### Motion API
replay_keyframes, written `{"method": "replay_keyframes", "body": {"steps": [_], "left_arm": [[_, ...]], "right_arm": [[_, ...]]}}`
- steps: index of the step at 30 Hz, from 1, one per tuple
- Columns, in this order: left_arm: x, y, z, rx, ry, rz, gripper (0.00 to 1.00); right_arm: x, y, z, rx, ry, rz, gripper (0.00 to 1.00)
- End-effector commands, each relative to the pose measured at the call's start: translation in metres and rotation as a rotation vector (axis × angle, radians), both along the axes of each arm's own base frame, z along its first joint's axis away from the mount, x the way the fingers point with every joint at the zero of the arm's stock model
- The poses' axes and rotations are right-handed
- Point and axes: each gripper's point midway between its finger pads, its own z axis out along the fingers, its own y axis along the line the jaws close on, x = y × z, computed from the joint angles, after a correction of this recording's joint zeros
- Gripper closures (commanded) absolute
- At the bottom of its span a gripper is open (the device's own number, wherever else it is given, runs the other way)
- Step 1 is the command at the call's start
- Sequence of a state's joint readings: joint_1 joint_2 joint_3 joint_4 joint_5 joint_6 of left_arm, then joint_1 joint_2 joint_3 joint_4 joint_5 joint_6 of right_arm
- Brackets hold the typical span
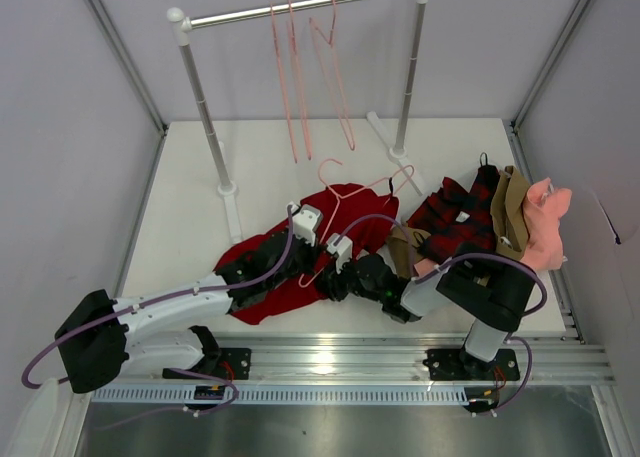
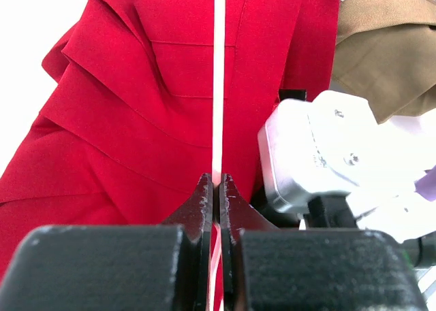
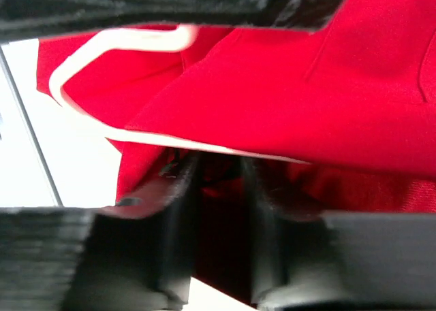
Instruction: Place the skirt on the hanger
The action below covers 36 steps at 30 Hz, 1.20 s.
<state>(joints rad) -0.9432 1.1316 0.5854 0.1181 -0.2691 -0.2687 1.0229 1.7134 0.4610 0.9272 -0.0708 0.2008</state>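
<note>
The deep-red skirt (image 1: 262, 299) lies crumpled on the white table between the two arms. A thin pink hanger (image 1: 372, 185) rests across it, hook pointing away. My left gripper (image 1: 300, 249) is shut on the hanger's wire (image 2: 219, 86), which runs straight up from the fingertips over the skirt (image 2: 136, 120). My right gripper (image 1: 332, 275) sits close beside it, low at the skirt's edge. In the right wrist view its jaws (image 3: 218, 182) stand apart with a dark fold of skirt (image 3: 306, 100) between them, under the hanger's corner (image 3: 88, 117); that view is blurred.
A clothes rack (image 1: 300, 7) stands at the back with three pink hangers (image 1: 290, 77) on it; its foot (image 1: 228, 192) is left of the skirt. A heap of plaid (image 1: 455, 217), tan (image 1: 512, 212) and pink (image 1: 545, 222) garments lies at the right.
</note>
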Motion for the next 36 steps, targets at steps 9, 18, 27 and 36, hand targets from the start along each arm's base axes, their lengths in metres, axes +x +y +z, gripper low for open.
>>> {"method": "replay_keyframes", "body": {"steps": [9,18,27,36], "left_arm": [[0.019,-0.003,0.028,-0.061,-0.043,0.054,1.0],[0.016,-0.016,0.044,-0.126,-0.002,0.035,1.0],[0.021,-0.024,0.064,-0.128,0.019,0.042,1.0],[0.023,-0.042,0.053,-0.193,0.081,0.041,1.0]], "right_arm": [[0.019,-0.005,0.048,0.091,-0.086,-0.123,1.0],[0.001,-0.019,0.087,0.101,-0.132,-0.173,1.0],[-0.017,-0.022,0.069,0.034,-0.107,-0.205,1.0],[-0.042,-0.002,0.088,0.053,-0.189,-0.195,1.0]]}}
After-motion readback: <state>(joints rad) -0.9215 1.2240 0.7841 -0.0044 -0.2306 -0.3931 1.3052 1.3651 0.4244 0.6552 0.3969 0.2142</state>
